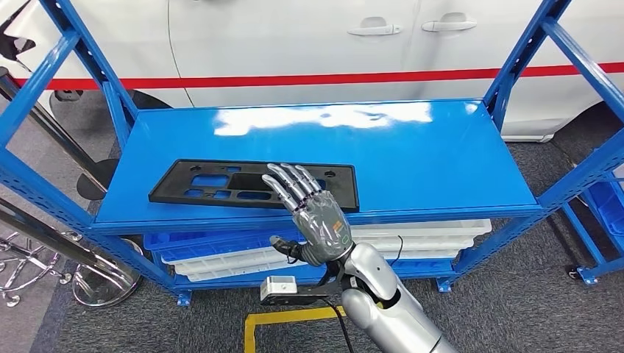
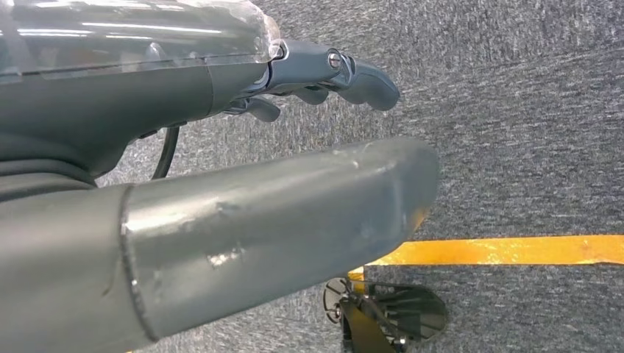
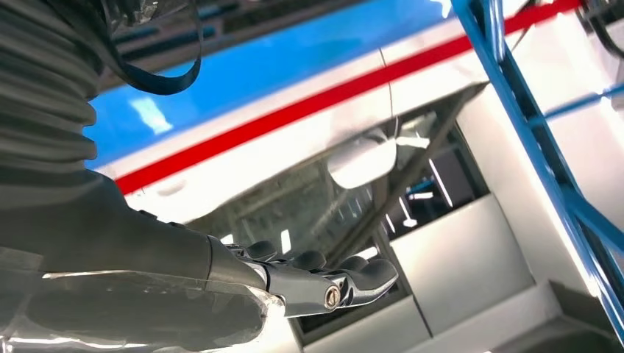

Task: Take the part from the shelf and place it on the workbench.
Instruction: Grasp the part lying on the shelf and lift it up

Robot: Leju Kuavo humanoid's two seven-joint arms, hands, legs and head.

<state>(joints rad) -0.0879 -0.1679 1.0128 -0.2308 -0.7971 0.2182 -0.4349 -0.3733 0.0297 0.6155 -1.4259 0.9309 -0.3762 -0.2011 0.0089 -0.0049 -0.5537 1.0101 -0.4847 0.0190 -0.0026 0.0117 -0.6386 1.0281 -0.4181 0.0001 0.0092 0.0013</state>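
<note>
A flat black plastic part (image 1: 221,184) with several cut-outs lies on the blue top shelf (image 1: 412,154), towards its front left. My right hand (image 1: 313,217) reaches up from below with its fingers (image 1: 291,180) stretched flat over the part's front right portion. Its thumb (image 1: 283,246) hangs in front of the shelf edge and grips nothing. In the right wrist view the same hand (image 3: 294,279) is spread, with the car behind it. My left hand (image 2: 243,95) hangs over the grey carpet and holds nothing.
A white car with a red stripe (image 1: 294,37) stands close behind the shelf. White and blue trays (image 1: 412,235) are stacked on the lower shelf. Blue uprights (image 1: 515,66) frame both ends. Yellow floor tape (image 1: 287,318) lies in front, a chrome stand (image 1: 96,279) stands at the left, and a blue bin (image 1: 607,202) at the right.
</note>
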